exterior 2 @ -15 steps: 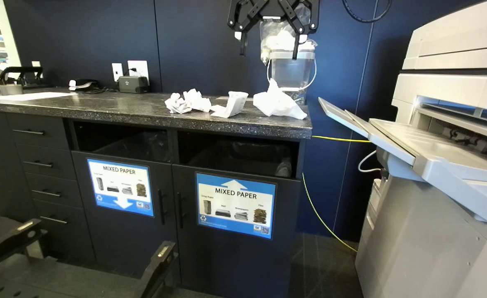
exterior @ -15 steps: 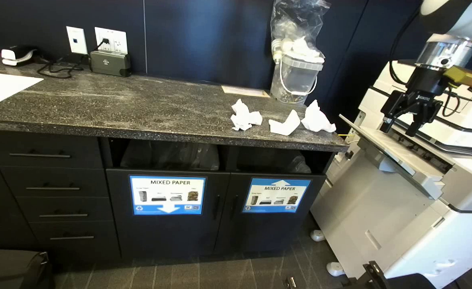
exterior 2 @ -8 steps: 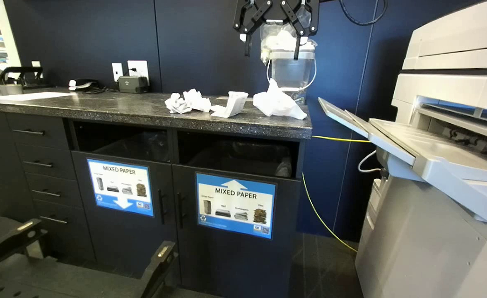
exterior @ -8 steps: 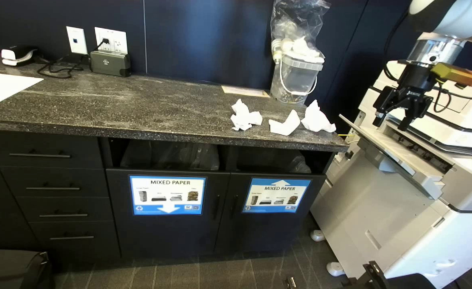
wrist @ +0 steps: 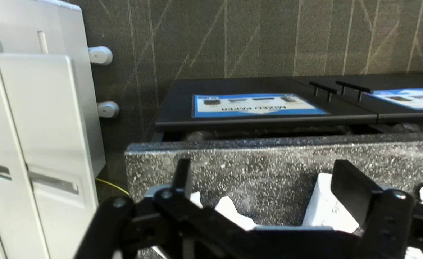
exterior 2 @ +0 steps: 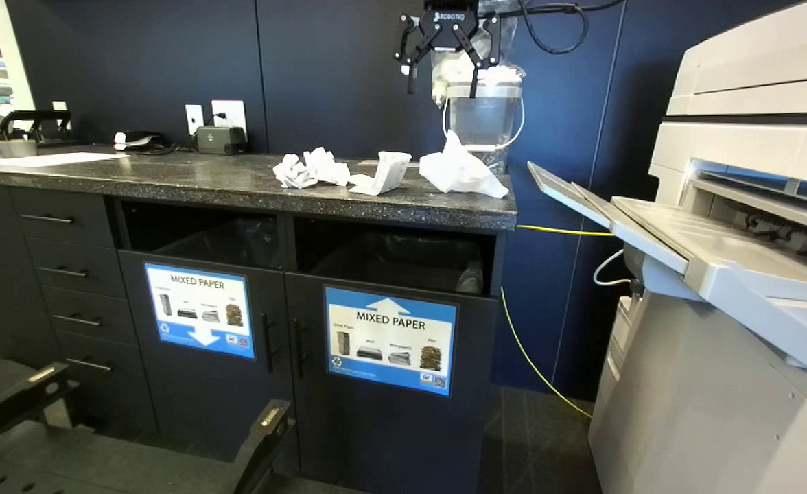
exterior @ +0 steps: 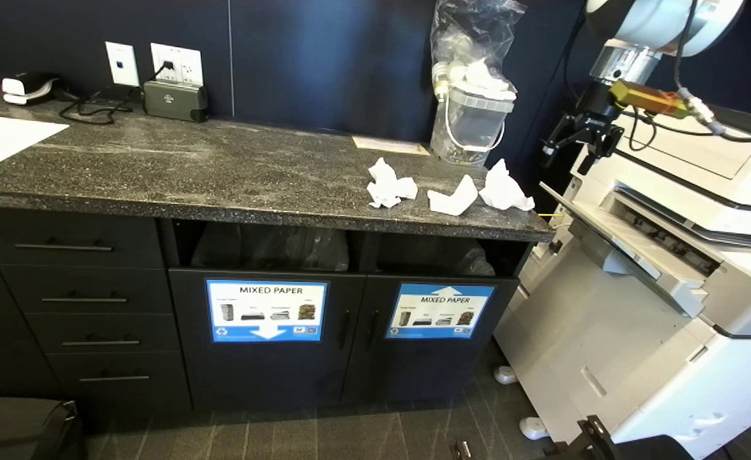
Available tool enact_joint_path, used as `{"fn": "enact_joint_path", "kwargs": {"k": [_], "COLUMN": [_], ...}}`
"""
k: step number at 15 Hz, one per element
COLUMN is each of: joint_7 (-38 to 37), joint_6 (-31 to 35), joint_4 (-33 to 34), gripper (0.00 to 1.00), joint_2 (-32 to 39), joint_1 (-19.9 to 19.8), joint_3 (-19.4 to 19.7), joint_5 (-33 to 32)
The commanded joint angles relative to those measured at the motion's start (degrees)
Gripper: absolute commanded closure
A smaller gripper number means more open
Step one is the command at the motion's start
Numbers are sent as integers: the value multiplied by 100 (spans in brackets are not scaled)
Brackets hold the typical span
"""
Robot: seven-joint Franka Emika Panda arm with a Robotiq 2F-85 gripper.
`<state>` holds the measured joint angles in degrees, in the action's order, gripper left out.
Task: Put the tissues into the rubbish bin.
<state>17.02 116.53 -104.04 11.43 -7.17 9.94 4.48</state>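
Several crumpled white tissues lie on the dark speckled counter (exterior: 222, 166). In an exterior view they sit at its right end: a left tissue (exterior: 386, 186), a middle tissue (exterior: 455, 197) and a right tissue (exterior: 504, 188). They also show as a right tissue (exterior 2: 460, 170) and a middle tissue (exterior 2: 384, 173). Two rubbish bins with dark liners, a right bin (exterior 2: 471, 278) and a left bin (exterior 2: 259, 240), stand in openings under the counter. My gripper (exterior: 567, 162) is open and empty, above the counter's right end. In the wrist view its fingers (wrist: 263, 162) are apart; they partly hide the tissues (wrist: 328, 210).
A clear bucket (exterior: 468, 124) with a plastic bag stands at the counter's back right, behind the gripper (exterior 2: 442, 88) in an exterior view. A large printer (exterior 2: 692, 357) with a protruding tray (exterior 2: 609, 213) stands right of the counter. A grey box (exterior: 174, 101) stands farther left.
My gripper has moved away from the printer toward the counter, leftward and up in an exterior view, and looks smaller in an exterior view. It has stayed open. The tissues have not moved.
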Motion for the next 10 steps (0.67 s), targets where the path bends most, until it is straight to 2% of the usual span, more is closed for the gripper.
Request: {"fn": "enact_joint_path", "kwargs": {"k": [1,3,7,10], "joint_7": [-433,-546,-553,-464], "joint_6": [478,838,2021,2482], "joint_4": [812,1051,1247,1435], "gripper": [0,0,0,0], "joint_2": [766,1120,1677,2035], "joint_1": [-5,-26,-160,-292], "joint_3": [-250,-344,-503,-610], "joint_5": [-90,-91,86,125]}}
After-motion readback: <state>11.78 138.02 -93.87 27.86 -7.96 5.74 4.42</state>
